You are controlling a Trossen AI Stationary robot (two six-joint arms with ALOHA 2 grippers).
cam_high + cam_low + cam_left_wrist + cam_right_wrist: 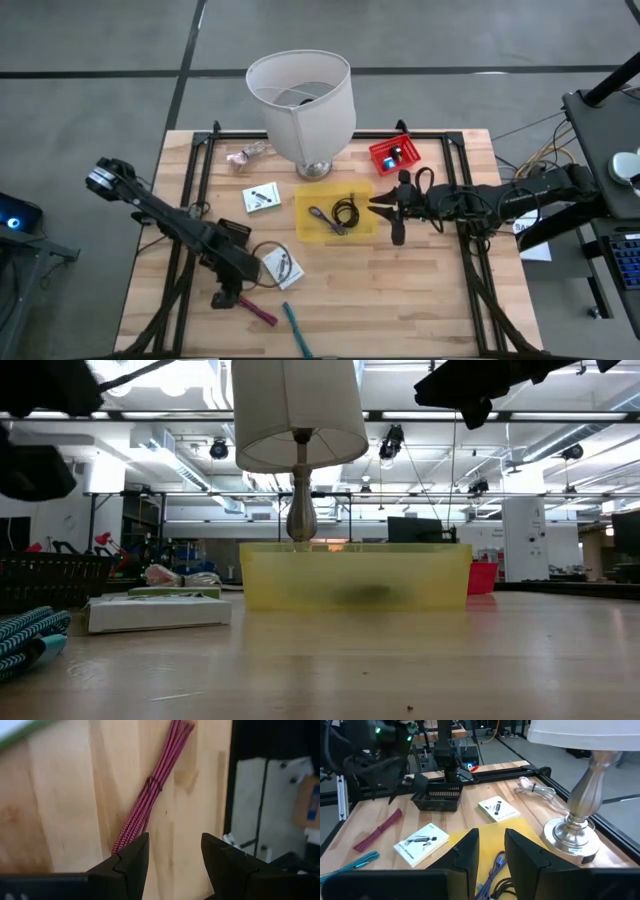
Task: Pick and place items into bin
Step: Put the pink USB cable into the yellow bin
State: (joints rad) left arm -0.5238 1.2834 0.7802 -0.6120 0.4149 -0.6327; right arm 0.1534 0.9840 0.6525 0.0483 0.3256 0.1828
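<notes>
My left gripper [226, 297] [172, 851] hangs open near the table's near left corner. The magenta bundle of cord lies flat on the wood, its near end just ahead of one finger [131, 856], not between the two. The teal bundle of cord lies flat beside it. My right gripper [385, 208] [492, 851] is narrowly open above the right rim of the yellow bin [305, 228] [355, 575]. The bin holds the purple looped cord [491, 870] and the coiled black cable [346, 212]. The cubes cannot be made out.
The white lampshade on its metal base [300, 105] [577, 832] stands just behind the bin. A small red tray [393, 153] sits to its right. Two white boxes [262, 196] [283, 268], a black basket [437, 797] and a clear wrapped bundle [246, 155] lie on the left half.
</notes>
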